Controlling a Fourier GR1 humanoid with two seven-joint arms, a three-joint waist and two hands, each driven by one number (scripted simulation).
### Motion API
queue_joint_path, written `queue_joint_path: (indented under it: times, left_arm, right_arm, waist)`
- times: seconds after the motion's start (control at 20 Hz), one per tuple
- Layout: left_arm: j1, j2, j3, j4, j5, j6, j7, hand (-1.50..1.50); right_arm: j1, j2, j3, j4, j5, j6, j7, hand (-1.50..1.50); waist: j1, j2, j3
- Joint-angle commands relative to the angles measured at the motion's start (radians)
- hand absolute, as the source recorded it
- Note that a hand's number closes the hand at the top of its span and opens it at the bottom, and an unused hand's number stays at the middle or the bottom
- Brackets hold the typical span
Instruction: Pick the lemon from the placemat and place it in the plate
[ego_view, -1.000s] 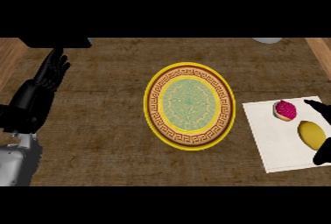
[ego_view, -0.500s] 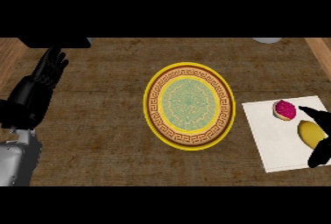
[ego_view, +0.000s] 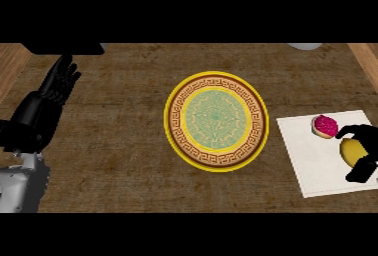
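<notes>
- My right hand (ego_view: 363, 150), black, comes in at the right edge of the view. Its fingers and thumb are curled around the yellow oval lemon (ego_view: 350, 149). The lemon is not yet lifted; it lies on the white rectangular placemat (ego_view: 314, 162).
- Handling judgement: the lemon is probably light, stiff and smooth-skinned, and it may roll. Take hold across its middle, fingers on one side and thumb on the other.
- Just beyond my fingers, on the same placemat, lies a round pink pastry (ego_view: 324, 125). It is close to the lemon.
- To the left of my right hand, apart from the placemat, lies the round plate with a yellow rim and a green centre (ego_view: 216, 121). It holds nothing.
- My left hand (ego_view: 59, 85) rests open far to the left, fingers up.
- Change from one second ago: my right hand has closed in around the lemon, which now shows less. The lemon, pastry and plate have not moved.
</notes>
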Motion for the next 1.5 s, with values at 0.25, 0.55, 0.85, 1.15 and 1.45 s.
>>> queue_joint_path:
  times: [0.25,0.55,0.85,1.15,1.45]
  left_arm:
    - [0.076,0.023,0.058,-0.001,0.003,0.009,-0.009,0.00]
    - [0.038,0.014,0.046,-0.050,0.001,0.019,0.024,0.00]
    - [0.000,0.038,0.059,0.002,0.022,-0.019,0.031,0.00]
    - [0.055,0.013,0.026,-0.049,0.007,-0.022,0.011,0.00]
    - [0.062,-0.001,0.009,-0.039,-0.008,-0.035,-0.044,0.00]
  right_arm:
    - [0.390,0.050,-0.144,-0.206,-0.020,-0.239,0.239,1.50]
    - [0.674,0.104,-0.111,-0.647,0.108,-0.410,0.394,1.50]
    - [0.847,0.142,-0.075,-1.093,0.120,-0.383,0.454,1.50]
    - [0.824,0.215,0.063,-1.376,0.179,-0.427,0.436,1.50]
    - [0.672,0.276,0.195,-1.478,0.226,-0.360,0.525,1.50]
  waist:
    - [-0.107,-0.023,-0.002]
    - [-0.073,-0.015,-0.002]
    - [-0.050,-0.007,0.000]
    - [-0.017,-0.008,0.001]
    - [0.007,-0.001,0.001]
